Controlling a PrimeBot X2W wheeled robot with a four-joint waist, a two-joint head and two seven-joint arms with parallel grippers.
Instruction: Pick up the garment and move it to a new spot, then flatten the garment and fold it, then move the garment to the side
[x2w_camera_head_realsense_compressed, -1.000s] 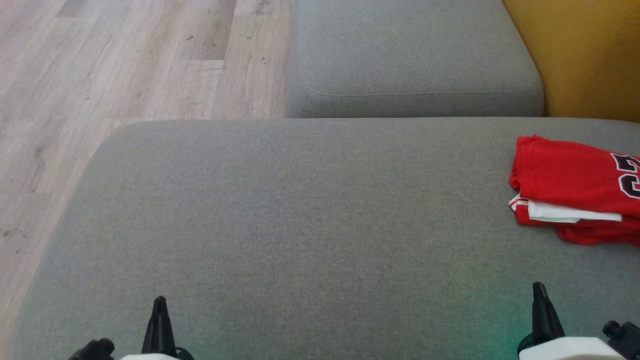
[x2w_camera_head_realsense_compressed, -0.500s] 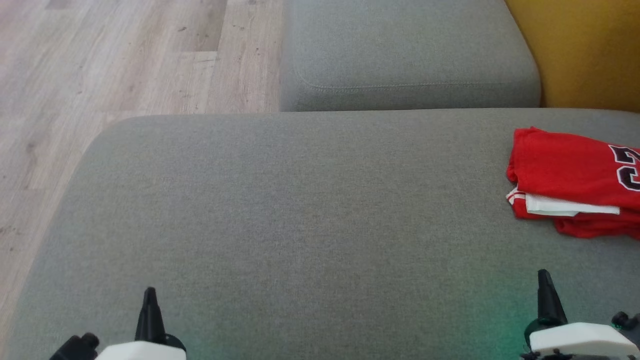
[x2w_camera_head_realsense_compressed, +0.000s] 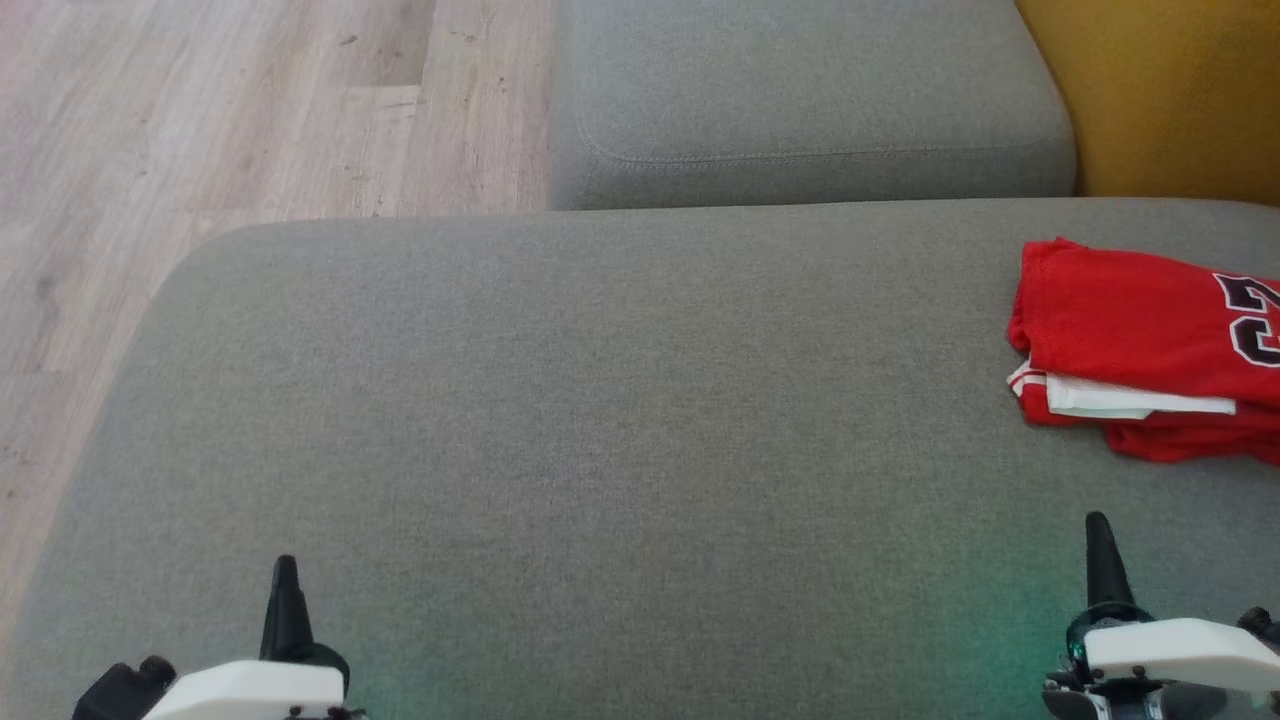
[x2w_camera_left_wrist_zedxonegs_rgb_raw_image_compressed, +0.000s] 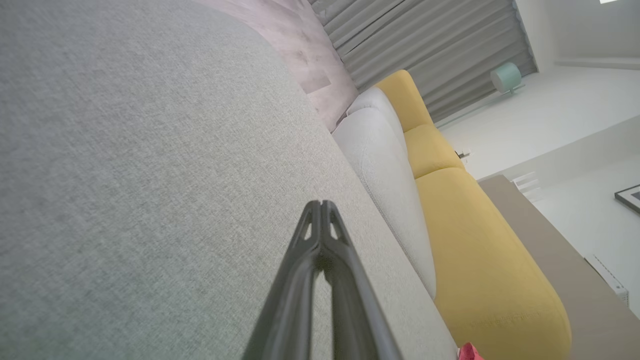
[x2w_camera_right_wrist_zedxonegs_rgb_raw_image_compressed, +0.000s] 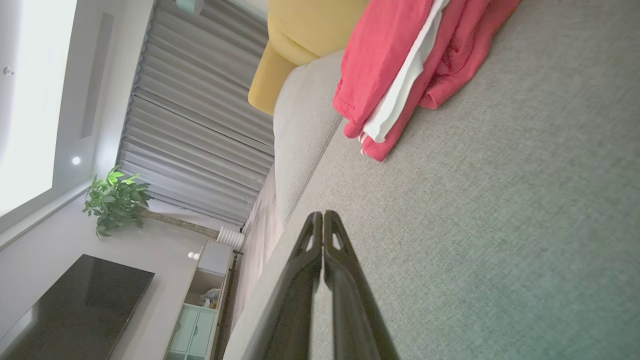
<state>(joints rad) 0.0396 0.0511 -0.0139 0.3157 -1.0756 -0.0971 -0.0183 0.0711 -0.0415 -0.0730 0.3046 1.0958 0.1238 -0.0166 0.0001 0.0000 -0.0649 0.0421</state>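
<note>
The garment (x2w_camera_head_realsense_compressed: 1140, 340) is a red jersey with white trim and dark numbers, lying folded at the right edge of the grey sofa seat (x2w_camera_head_realsense_compressed: 600, 430). It also appears in the right wrist view as a red and white fold (x2w_camera_right_wrist_zedxonegs_rgb_raw_image_compressed: 400, 70). My left gripper (x2w_camera_head_realsense_compressed: 285, 575) is shut and empty at the lower left, far from the garment. My right gripper (x2w_camera_head_realsense_compressed: 1098, 530) is shut and empty at the lower right, a short way in front of the garment. Both sets of fingertips touch together, as seen on the left (x2w_camera_left_wrist_zedxonegs_rgb_raw_image_compressed: 321, 206) and on the right (x2w_camera_right_wrist_zedxonegs_rgb_raw_image_compressed: 320, 216).
A second grey cushion (x2w_camera_head_realsense_compressed: 810, 100) lies beyond the seat, with a yellow cushion (x2w_camera_head_realsense_compressed: 1170, 90) to its right. Wooden floor (x2w_camera_head_realsense_compressed: 200, 120) runs along the left. A sliver of red (x2w_camera_left_wrist_zedxonegs_rgb_raw_image_compressed: 469, 352) shows at the bottom of the left wrist view.
The head camera has tilted, so the sofa and garment sit a little upper-left in view. Both grippers have risen slightly in the picture and stay shut.
</note>
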